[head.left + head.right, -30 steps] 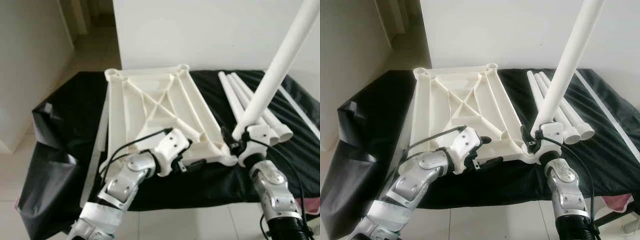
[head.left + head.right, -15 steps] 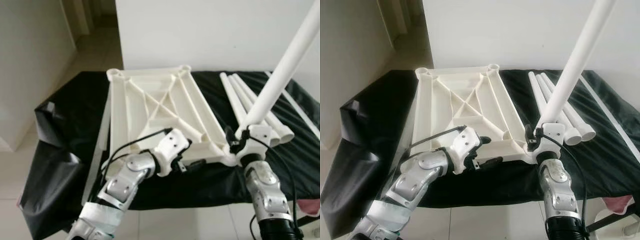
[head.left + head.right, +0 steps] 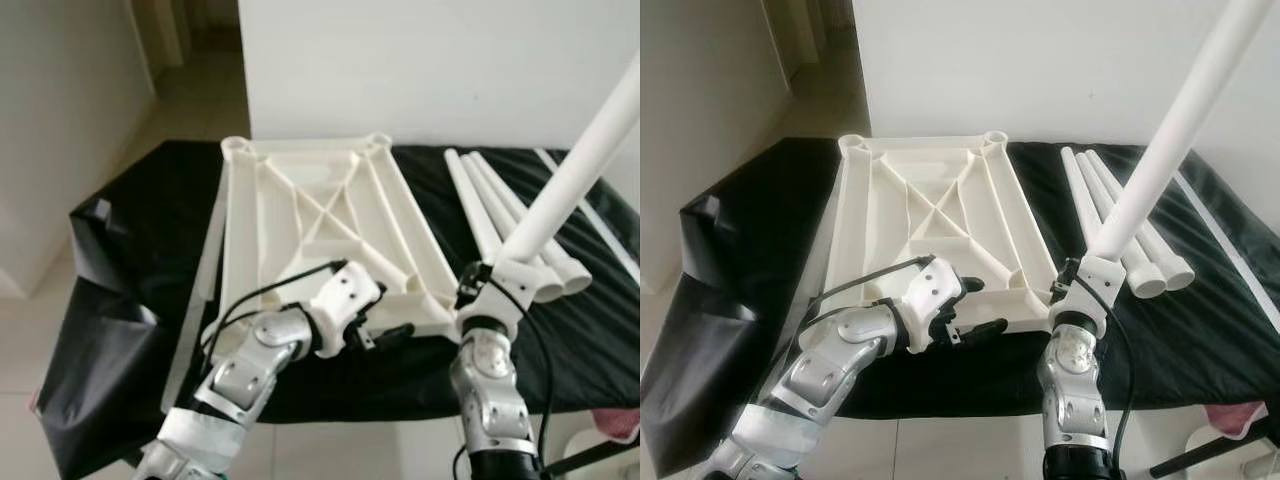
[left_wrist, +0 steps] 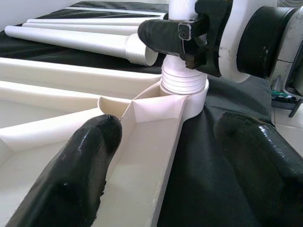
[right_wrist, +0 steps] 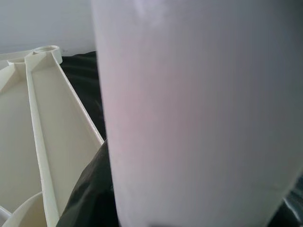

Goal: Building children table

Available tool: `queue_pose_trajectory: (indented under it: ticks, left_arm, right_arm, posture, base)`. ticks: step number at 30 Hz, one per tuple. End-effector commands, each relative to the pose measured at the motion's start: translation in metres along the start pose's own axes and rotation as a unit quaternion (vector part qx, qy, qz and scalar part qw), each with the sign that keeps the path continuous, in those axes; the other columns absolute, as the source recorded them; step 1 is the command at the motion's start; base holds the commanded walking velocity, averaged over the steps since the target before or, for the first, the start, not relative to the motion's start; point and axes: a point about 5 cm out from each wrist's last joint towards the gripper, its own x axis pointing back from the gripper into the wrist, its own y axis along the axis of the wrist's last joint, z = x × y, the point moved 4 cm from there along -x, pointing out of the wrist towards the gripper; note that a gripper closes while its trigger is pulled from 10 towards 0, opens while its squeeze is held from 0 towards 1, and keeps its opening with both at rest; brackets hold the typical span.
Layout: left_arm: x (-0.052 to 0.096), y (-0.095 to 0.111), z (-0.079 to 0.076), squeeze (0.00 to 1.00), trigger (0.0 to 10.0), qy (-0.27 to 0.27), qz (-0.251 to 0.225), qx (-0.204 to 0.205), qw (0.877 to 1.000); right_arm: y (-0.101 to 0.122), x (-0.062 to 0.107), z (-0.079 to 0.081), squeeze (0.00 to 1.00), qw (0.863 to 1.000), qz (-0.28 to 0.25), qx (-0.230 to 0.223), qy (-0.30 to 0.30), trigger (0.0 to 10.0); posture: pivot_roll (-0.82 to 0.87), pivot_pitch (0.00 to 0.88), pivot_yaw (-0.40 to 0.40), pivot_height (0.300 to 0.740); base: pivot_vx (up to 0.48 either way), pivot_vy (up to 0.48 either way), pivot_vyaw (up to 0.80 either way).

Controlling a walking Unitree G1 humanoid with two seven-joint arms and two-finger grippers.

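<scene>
The white tabletop lies upside down on a black cloth, ribs up. My right gripper is shut on a white table leg that leans up and to the right. The leg's threaded end sits in the near right corner socket. My left gripper is open at the tabletop's near edge, just left of that socket. Its fingers straddle the rim without closing on it. The right wrist view shows the leg up close beside the tabletop.
Three loose white legs lie side by side on the cloth right of the tabletop, with a thin white rod beyond them. The black cloth drapes over the left edge. A white wall stands behind; tiled floor lies below.
My right forearm has swung leftward under the socket and the held leg now leans further right. The left gripper has stayed put. The camera has shifted slightly.
</scene>
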Motion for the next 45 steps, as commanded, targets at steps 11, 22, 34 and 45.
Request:
queue_pose_trajectory:
  ticks: [11,22,34,45]
  left_arm:
    - [-0.001,0.000,-0.004,0.00,10.0,-0.006,0.004,-0.005,1.000]
    - [0.001,-0.004,-0.004,0.00,10.0,-0.007,0.012,-0.006,1.000]
    - [0.002,-0.006,-0.005,0.00,10.0,-0.013,0.018,-0.008,1.000]
    - [0.006,-0.014,-0.012,0.00,10.0,-0.028,0.035,-0.013,0.999]
  right_arm:
    - [-0.019,0.009,-0.001,0.00,0.999,0.041,0.011,-0.005,10.0]
    - [-0.020,0.011,0.002,1.00,0.999,0.038,0.011,0.007,10.0]
    - [-0.017,0.011,0.002,1.00,0.998,0.031,0.009,0.045,10.0]
    - [-0.009,0.007,0.004,0.00,0.981,0.009,0.038,0.188,10.0]
  posture:
    - [0.04,0.000,-0.029,0.740]
    - [0.04,0.000,-0.019,0.740]
    - [0.04,0.000,-0.011,0.740]
    - [0.03,0.000,-0.003,0.740]
  base:
    - [0.000,0.000,0.00]
    - [0.000,0.000,0.00]
    - [0.000,0.000,0.00]
    - [0.000,0.000,0.00]
